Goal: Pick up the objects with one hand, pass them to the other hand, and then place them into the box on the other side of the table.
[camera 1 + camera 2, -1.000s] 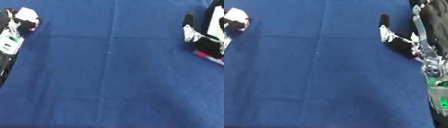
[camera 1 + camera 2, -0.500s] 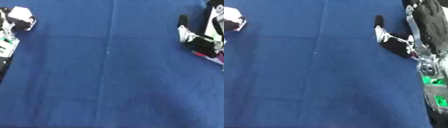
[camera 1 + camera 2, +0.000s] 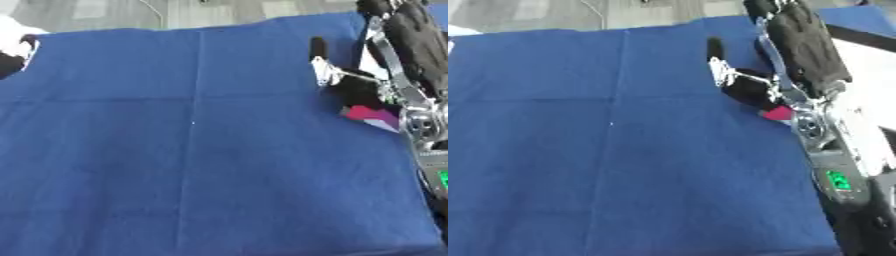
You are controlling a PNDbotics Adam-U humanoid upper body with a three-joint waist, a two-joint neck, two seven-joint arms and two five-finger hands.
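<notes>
My right hand [image 3: 802, 47] lies along the right side of the blue cloth [image 3: 201, 150], its black fingers stretched toward the far edge and its thumb [image 3: 716, 50] sticking out to the left. A small pink thing [image 3: 779, 113] peeks out from under the heel of that hand, near the wrist; its shape is hidden. No fingers curl round it. My left hand [image 3: 12, 50] shows only as a white and black piece at the far left edge of the left eye view.
The table's far edge and a grey floor [image 3: 114, 12] show at the top. A white surface [image 3: 872, 70] lies just right of my right arm, on the cloth. My right forearm with a green light [image 3: 838, 181] runs down the right edge.
The whole picture has shifted, so the camera has moved; the far table edge now shows. My right hand keeps its pose over the pink thing.
</notes>
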